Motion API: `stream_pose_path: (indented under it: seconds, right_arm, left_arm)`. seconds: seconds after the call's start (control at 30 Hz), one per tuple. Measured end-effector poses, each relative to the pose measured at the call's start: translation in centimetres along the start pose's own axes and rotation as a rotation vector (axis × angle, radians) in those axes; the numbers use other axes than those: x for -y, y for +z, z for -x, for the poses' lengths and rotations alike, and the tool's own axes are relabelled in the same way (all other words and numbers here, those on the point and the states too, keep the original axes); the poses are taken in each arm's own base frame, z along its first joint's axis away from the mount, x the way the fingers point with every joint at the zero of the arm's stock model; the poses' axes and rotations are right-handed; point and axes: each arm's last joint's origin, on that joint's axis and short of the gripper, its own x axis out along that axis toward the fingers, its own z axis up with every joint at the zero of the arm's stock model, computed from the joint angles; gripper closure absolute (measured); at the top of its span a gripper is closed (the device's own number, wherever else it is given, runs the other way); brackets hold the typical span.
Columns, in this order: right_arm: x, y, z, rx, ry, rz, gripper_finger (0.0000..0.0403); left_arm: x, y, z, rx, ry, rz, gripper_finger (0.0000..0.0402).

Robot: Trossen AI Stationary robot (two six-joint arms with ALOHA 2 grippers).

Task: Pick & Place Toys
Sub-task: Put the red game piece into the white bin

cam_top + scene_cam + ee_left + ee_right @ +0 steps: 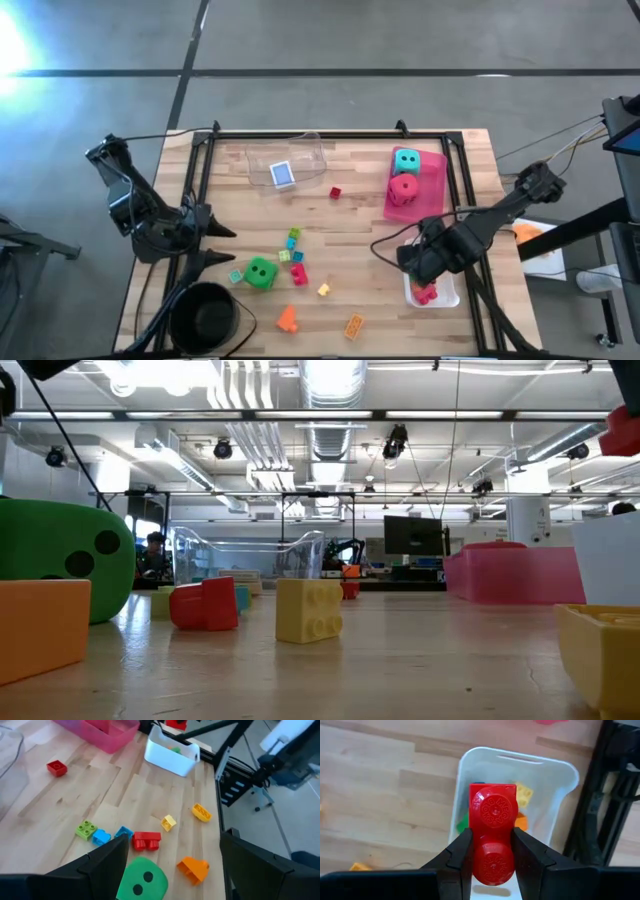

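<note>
A red brick [492,837] sits clamped between the two fingers of the right gripper [492,855], which we see hanging directly above the white tray [560,775] at the table's four o'clock edge. Yellow, green and orange bricks lie in that tray. At nine o'clock, the left gripper [172,865] waits with fingers spread wide, above and to the left of the green die [261,272].
</note>
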Motion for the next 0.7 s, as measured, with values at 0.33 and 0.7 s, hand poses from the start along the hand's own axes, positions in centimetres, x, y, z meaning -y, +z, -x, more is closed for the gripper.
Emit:
stream_pose_path:
  seconds: [0.33, 0.7]
  right_arm:
    - [1.7, 0.4, -3.1, -0.018, 0.016, 0.018, 0.0305]
    - [2.1, 0.0, -7.7, -0.042, 0.015, 0.055, 0.0305]
  left_arm:
    - [-0.7, 0.7, -0.6, 0.036, 0.060, 0.111, 0.0085]
    - [-1.2, 1.2, -1.0, 0.063, 0.102, 0.187, 0.0085]
